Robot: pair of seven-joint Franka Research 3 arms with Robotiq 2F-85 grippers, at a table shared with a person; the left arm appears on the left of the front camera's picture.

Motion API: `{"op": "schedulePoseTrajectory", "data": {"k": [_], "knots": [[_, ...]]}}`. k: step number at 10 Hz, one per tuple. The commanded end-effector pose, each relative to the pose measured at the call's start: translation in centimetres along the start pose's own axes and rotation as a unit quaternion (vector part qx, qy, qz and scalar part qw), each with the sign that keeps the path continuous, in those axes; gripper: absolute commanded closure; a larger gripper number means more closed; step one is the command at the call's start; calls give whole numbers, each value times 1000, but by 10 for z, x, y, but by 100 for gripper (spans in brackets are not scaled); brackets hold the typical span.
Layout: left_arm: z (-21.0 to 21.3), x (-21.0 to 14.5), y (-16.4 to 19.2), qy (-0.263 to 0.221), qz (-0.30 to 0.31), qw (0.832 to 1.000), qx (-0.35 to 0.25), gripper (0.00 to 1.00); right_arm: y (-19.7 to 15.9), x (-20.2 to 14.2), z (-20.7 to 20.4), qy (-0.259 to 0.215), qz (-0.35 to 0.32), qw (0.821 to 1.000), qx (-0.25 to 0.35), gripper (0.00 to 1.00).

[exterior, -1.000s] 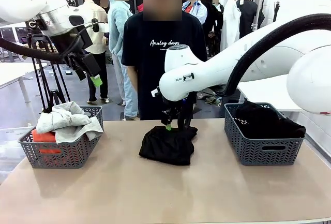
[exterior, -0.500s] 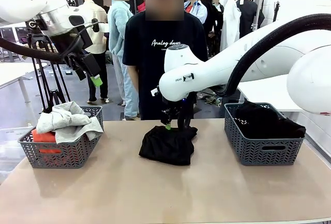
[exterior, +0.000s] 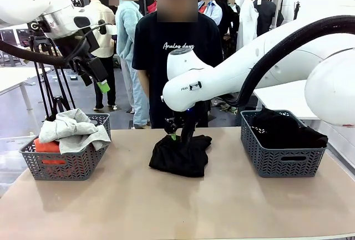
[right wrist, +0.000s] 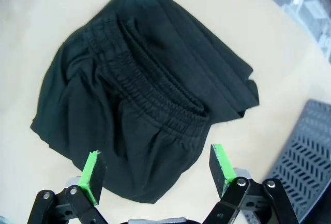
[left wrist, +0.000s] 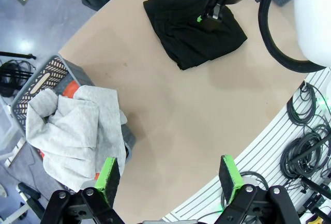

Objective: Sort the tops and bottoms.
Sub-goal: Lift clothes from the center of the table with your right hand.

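A folded pair of black bottoms [exterior: 180, 154] lies on the tan table [exterior: 166, 207], near the middle of its far edge, just in front of the person [exterior: 176, 57] who stands there in a black T-shirt with white script; the right wrist view shows the gathered elastic waistband [right wrist: 155, 92] running across the folded cloth; the right gripper [exterior: 177, 136] hangs low over the far part of this garment, its green-padded fingers spread wide with nothing between them, and whether the tips touch the cloth cannot be told; from its own camera the right gripper [right wrist: 158, 171] frames the near hem of the bottoms between two parted pads; the left gripper [exterior: 101, 82] is raised high above the table's left end, over the left basket [exterior: 64, 165], jaws likewise parted and empty; in the left wrist view the left gripper [left wrist: 170, 177] looks down on the table and the basket; that grey basket sits at the left edge and holds the tops, the light grey sweatshirt [exterior: 72, 129] heaped on the orange piece [exterior: 49, 147], a sleeve draped over the rim; a second grey basket [exterior: 283, 157] at the right edge holds more black fabric [exterior: 283, 128], heaped above its rim.
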State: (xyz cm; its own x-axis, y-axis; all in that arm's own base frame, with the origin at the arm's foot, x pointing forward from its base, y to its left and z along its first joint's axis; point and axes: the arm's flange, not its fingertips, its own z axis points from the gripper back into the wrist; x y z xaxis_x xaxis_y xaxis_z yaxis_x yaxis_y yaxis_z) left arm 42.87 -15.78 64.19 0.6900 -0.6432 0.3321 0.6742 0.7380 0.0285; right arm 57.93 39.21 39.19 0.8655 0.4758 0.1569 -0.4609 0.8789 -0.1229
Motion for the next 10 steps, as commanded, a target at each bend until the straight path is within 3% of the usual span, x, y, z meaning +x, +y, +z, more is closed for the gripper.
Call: {"op": "schedulePoseTrajectory", "data": {"k": [1, 5, 10], "knots": [[1, -1, 0, -1, 0, 1000, 1, 0, 1, -2, -10, 19, -34, 999, 12, 0], [1, -1, 0, -1, 0, 1000, 1, 0, -1, -7, -39, 23, -49, 998, 39, 0], [1, -1, 0, -1, 0, 1000, 1, 0, 0, -8, -56, 8, -30, 999, 31, 0]]}}
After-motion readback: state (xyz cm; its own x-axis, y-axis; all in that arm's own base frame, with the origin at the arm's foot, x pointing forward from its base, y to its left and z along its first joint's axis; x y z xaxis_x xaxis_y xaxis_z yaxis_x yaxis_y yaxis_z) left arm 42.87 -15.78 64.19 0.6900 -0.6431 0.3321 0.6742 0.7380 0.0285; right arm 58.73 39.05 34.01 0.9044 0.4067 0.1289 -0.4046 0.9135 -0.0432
